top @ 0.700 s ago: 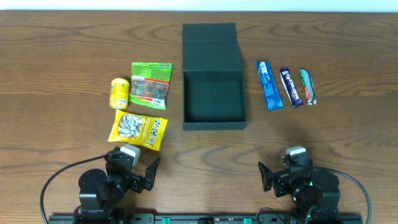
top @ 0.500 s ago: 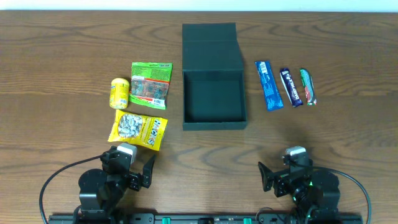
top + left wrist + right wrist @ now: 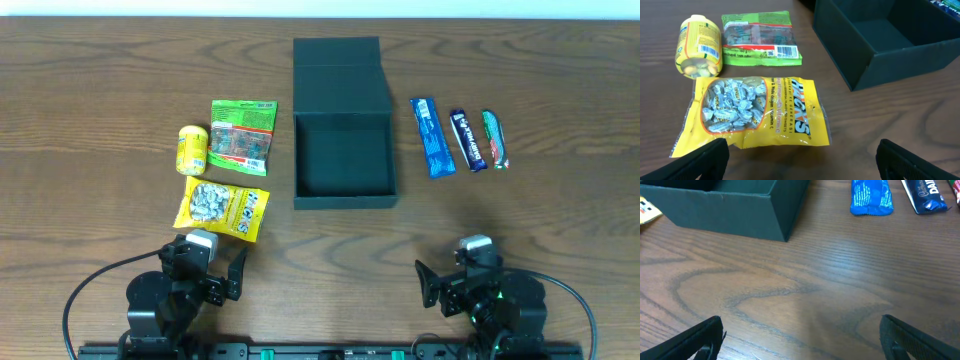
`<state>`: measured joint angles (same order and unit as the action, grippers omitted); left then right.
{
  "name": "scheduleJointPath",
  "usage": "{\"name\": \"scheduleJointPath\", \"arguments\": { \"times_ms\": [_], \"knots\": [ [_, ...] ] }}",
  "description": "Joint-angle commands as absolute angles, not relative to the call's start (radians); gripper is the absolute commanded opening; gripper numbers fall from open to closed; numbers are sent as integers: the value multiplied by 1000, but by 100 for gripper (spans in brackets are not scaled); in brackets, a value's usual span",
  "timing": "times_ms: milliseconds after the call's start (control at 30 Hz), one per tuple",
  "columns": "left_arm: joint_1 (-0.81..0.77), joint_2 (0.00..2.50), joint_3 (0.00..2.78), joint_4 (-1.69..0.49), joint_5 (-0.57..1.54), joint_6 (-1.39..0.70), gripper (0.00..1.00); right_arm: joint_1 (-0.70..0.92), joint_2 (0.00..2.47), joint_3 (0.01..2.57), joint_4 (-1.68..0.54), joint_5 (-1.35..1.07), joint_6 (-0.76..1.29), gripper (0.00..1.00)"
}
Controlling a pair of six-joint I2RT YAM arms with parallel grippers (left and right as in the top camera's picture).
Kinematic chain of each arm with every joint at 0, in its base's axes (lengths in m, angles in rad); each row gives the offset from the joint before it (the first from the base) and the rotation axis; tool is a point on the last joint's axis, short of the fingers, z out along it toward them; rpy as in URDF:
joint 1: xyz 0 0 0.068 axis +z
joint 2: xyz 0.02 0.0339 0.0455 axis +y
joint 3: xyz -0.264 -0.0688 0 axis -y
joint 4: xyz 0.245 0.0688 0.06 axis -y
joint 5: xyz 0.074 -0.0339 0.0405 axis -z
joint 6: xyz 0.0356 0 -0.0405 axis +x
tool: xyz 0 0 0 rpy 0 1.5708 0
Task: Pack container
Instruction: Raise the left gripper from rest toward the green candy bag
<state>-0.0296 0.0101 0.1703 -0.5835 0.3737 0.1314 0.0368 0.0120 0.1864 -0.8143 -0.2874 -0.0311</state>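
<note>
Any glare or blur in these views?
Overhead: evenly lit, sharp, no glare on the container. Left wrist: yellow candy bag crisp, slight sheen; jaws soft at the bottom corners. Right wrist: pale sheen on the table, jaws blurred.

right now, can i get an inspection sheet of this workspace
surface: wooden table, no spills seen
job's things: container, lid open, empty; left of it yellow bag, green bag, jar on its side; right of it blue bar, dark bar, green bar
clutter: nothing seen
end effectors: left end effector open, right end effector open, both holding nothing, near edge
cables: left cable and right cable loop by the arm bases, apart from the items
surroundings: pale strip past the far edge
</note>
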Motion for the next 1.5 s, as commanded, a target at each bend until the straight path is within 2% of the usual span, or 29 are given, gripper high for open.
{"name": "scheduleJointPath", "arguments": {
  "times_ms": [0,833,933,1033,1233,1367,1467],
  "knots": [
    [-26,4,159,-587,363,131,95,40,6,181,-813,-288,-39,99],
    [-26,4,159,-589,333,134,95,40,6,181,-813,-288,-39,99],
    [-27,4,159,-588,380,117,95,40,6,181,-813,-288,-39,99],
    [-27,4,162,-593,547,-122,95,40,6,181,-813,-288,-39,99],
    [-27,4,162,-425,577,-555,95,40,6,181,-813,-288,-39,99],
    [-27,4,162,-217,587,-539,95,40,6,181,-813,-288,-39,99],
    [-27,29,164,-146,558,-519,95,40,6,181,-813,-288,-39,99]
  ]
}}
